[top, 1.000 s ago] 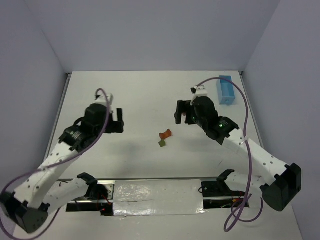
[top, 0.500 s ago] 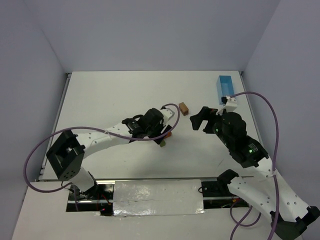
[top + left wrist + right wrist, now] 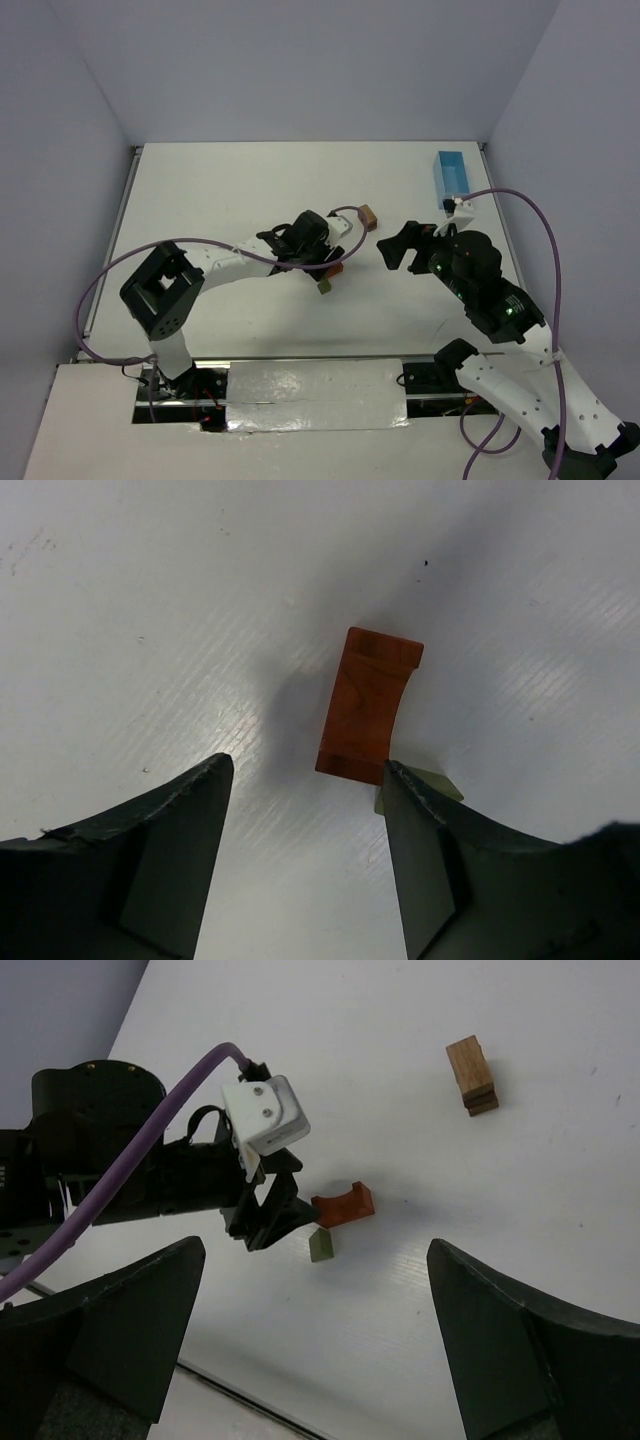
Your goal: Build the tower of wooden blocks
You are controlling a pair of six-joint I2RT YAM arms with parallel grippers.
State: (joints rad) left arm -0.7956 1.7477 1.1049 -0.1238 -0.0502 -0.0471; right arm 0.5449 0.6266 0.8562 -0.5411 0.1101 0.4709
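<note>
A small stack, a tan block on a dark red one (image 3: 369, 217), stands right of the table's centre; it also shows in the right wrist view (image 3: 471, 1075). An orange arch block (image 3: 334, 267) (image 3: 368, 705) (image 3: 343, 1205) lies flat near the centre. An olive green block (image 3: 325, 287) (image 3: 320, 1246) lies just in front of it, and its corner shows by my left gripper's right finger (image 3: 428, 781). My left gripper (image 3: 328, 262) (image 3: 305, 768) is open and empty, low over the table with its tips at the orange block's near end. My right gripper (image 3: 396, 244) (image 3: 314, 1260) is open and empty, raised right of the blocks.
A light blue tray (image 3: 451, 178) stands at the far right, near the back wall. The left arm (image 3: 240, 258) stretches low across the table from the left. The right arm's purple cable (image 3: 520, 200) loops above the right side.
My left arm has swung from the left to the centre and lowered its open gripper at the orange block. My right arm has drawn back right. The tan stack now shows near the centre.
</note>
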